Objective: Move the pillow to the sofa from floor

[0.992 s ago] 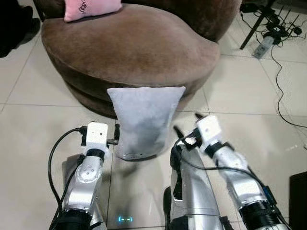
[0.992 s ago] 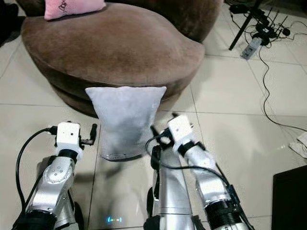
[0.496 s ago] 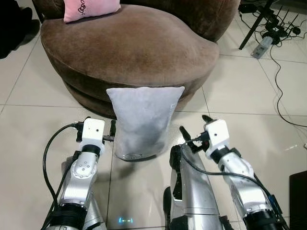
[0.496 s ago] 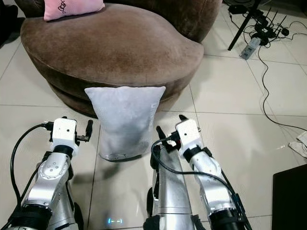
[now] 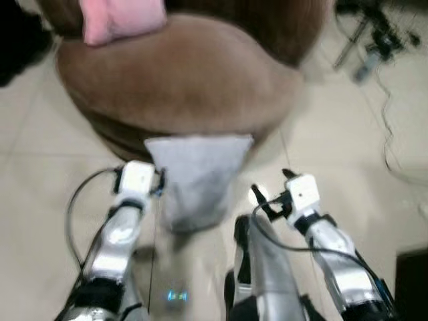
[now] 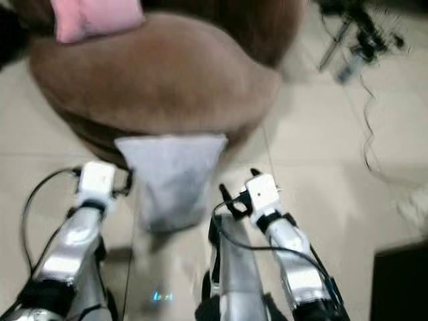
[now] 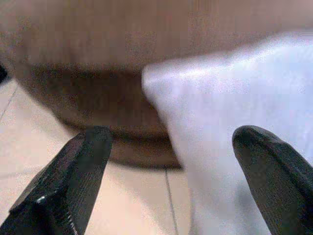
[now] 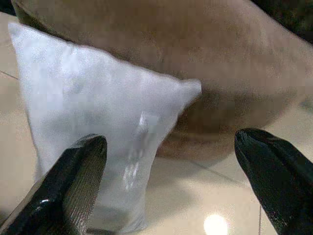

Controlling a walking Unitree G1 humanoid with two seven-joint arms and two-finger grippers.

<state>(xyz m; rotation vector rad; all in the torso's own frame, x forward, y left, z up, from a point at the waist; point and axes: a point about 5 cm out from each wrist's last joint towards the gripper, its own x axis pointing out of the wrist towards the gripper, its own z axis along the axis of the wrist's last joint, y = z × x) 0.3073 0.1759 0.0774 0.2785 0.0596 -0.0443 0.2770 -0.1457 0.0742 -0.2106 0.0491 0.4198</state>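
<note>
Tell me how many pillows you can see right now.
2. A grey pillow stands on the floor against the sofa's front, between both grippers. A pink pillow lies on the sofa seat.

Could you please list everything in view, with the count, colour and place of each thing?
Pillow: one, pale grey, upright on the floor, leaning on the sofa's front.
Sofa: one, brown, round, ahead of the robot.
Cushion: one, pink, on the sofa seat at the far left.
Cables: several, dark, on the floor at the far right, too blurred to count.
Floor: pale tiles.
Left gripper: fingers open, at the pillow's left edge.
Right gripper: fingers open, at the pillow's right edge.
</note>
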